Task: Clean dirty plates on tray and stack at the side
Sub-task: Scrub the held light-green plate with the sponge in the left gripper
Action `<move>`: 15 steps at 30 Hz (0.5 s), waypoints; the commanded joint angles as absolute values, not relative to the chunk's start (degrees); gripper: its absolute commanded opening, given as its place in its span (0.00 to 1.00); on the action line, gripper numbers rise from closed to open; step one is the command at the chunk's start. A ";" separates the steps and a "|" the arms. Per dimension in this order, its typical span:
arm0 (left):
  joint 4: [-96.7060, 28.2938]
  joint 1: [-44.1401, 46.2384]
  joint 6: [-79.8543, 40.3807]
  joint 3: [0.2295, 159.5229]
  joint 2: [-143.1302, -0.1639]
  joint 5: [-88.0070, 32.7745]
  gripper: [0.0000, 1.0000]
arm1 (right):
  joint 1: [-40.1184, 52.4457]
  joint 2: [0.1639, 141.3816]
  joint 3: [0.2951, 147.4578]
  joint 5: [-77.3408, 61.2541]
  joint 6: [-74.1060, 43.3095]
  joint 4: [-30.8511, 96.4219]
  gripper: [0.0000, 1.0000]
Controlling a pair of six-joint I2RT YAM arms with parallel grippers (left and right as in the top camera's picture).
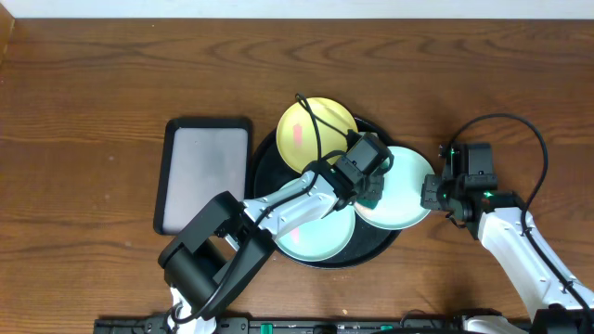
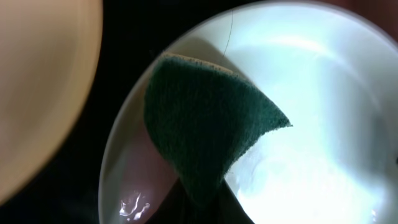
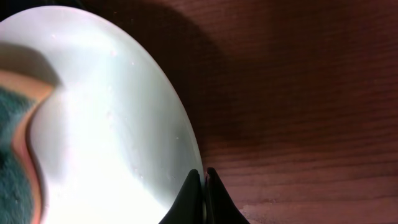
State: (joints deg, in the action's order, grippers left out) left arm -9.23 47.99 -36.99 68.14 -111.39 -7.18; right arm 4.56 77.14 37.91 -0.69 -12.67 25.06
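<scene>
The round black tray (image 1: 265, 182) holds a pale yellow plate (image 1: 311, 134) with a pink smear at its back and a mint plate (image 1: 320, 239) at its front, partly under my left arm. A second mint plate (image 1: 406, 193) overhangs the tray's right side. My right gripper (image 1: 433, 195) is shut on that plate's right rim (image 3: 193, 155), its fingers pinched over the edge (image 3: 204, 179). My left gripper (image 1: 372, 192) is shut on a green sponge (image 2: 202, 124) that presses on this plate (image 2: 317, 118). A pinkish smear (image 2: 146, 168) shows beside the sponge.
A rectangular black tray with a grey inside (image 1: 206, 174) lies left of the round tray. Bare wooden table (image 3: 298, 93) lies right of the held plate. The yellow plate (image 2: 37, 93) sits close to the left of the sponge.
</scene>
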 commanded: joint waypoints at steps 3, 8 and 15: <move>-11.07 47.97 -43.24 68.47 -112.12 -14.81 0.07 | 4.60 77.28 37.69 -2.02 -13.26 25.06 0.01; -10.11 47.97 -43.22 68.47 -112.12 -20.29 0.07 | 4.60 77.28 37.69 -2.02 -13.26 25.08 0.01; -1.52 47.97 -43.13 68.49 -110.41 -27.46 0.08 | 4.60 77.28 37.69 -2.02 -13.26 25.08 0.01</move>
